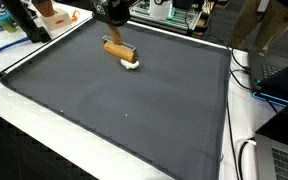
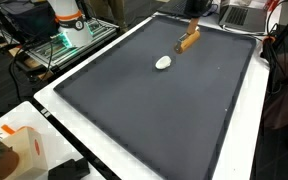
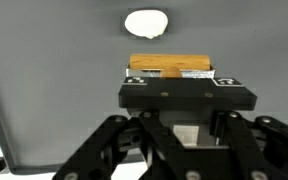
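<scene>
On the dark grey mat (image 1: 134, 110) you have one loose thing, a white oval lump (image 3: 146, 22); your gripper holds a wooden roller (image 3: 171, 66). In the wrist view the lump lies above centre. The roller sits just below it and a little to the right, near but apart. Both are toward the mat's far edge in both exterior views. The roller is an orange-brown bar, long and round, with a metal frame along its near edge and a handle. Your gripper (image 3: 176, 78) holds it by its upright handle — jaws about half open, with the handle filling the gap. You are holding it.
</scene>
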`<action>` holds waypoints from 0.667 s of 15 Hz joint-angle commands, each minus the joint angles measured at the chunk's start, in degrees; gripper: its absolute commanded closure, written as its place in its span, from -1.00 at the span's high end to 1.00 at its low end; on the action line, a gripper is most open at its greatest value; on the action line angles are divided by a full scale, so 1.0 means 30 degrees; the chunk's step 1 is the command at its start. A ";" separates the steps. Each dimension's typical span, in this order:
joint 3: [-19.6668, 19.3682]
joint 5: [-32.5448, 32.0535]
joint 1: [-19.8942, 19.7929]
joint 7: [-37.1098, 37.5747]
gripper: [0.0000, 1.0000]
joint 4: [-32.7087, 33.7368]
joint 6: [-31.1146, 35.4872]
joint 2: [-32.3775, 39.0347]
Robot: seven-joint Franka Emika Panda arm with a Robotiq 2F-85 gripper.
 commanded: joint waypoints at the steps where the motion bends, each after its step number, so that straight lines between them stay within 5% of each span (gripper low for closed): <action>1: -0.0394 -0.0621 0.0075 -0.0600 -0.55 0.2027 -0.2299 0.1121; 10: -0.0431 0.0180 -0.0446 -0.2682 -0.55 0.6666 -0.4999 0.4484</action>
